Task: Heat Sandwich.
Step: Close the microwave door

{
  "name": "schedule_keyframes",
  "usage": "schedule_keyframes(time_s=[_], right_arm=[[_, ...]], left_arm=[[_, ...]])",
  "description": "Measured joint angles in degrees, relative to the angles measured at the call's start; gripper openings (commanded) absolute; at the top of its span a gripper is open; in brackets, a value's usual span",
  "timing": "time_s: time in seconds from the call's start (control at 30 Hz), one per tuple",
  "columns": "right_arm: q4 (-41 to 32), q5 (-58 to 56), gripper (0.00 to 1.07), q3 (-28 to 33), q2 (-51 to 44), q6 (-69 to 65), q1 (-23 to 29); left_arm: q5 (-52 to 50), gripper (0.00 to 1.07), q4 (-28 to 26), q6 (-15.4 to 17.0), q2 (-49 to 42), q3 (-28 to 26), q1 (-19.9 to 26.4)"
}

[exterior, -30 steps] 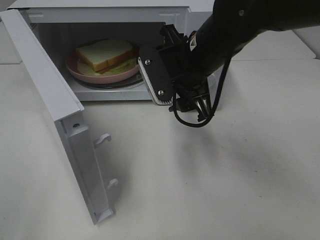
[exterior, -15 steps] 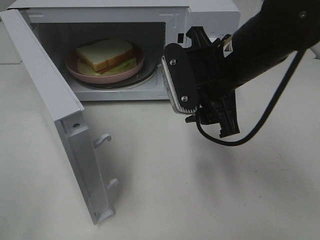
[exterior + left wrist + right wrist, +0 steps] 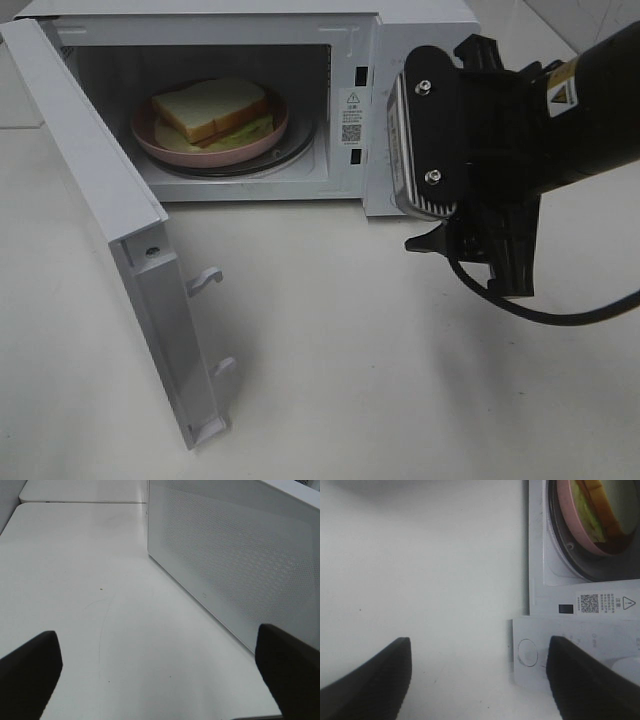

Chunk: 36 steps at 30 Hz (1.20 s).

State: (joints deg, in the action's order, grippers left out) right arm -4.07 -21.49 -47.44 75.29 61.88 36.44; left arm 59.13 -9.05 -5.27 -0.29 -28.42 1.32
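The white counter [image 3: 330,360] is bare in front. Closest to us, the door [image 3: 120,210] of the microwave [image 3: 440,15] hangs wide open, swung out to the left.

A moment ago the right gripper [image 3: 480,685] was at the mouth of the microwave, close to the plate. Now it has pulled back out and slid to the right. It hangs in the air in front of the button side [image 3: 570,645] of the microwave. Its fingers are spread apart and hold nothing. I think that means the food is in place, and the next job is to shut the door and turn the heat on.

The right arm reaches in from the right, high above the counter, with its black cable looping under it.

The left gripper [image 3: 160,680] is out by the microwave's side wall with the tiny holes [image 3: 235,555]. Its fingers are as wide as can be, with only counter between them.

Farther back, inside the microwave, the sandwich [image 3: 210,105] lies on the pink plate [image 3: 160,145].
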Motion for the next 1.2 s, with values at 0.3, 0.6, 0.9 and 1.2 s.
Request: schedule_keyframes(time_s=[0.3, 0.6, 0.9, 1.2], right_arm=[[-0.23, -1.95, 0.76, 3.04, -7.56, -10.03, 0.0], [-0.29, -6.47, 0.76, 3.15, -12.95, -21.14, 0.0], [-0.29, -12.32, 0.76, 3.27, -17.76, -34.21, 0.0], [-0.29, -20.74, 0.76, 3.27, -22.0, -44.98, 0.0]], left_arm=[[0.0, 1.03, 0.0, 0.0, 0.0, 0.0, 0.0], [0.0, 1.03, 0.0, 0.0, 0.0, 0.0, 0.0], [0.0, 1.03, 0.0, 0.0, 0.0, 0.0, 0.0], [0.0, 1.03, 0.0, 0.0, 0.0, 0.0, 0.0]])
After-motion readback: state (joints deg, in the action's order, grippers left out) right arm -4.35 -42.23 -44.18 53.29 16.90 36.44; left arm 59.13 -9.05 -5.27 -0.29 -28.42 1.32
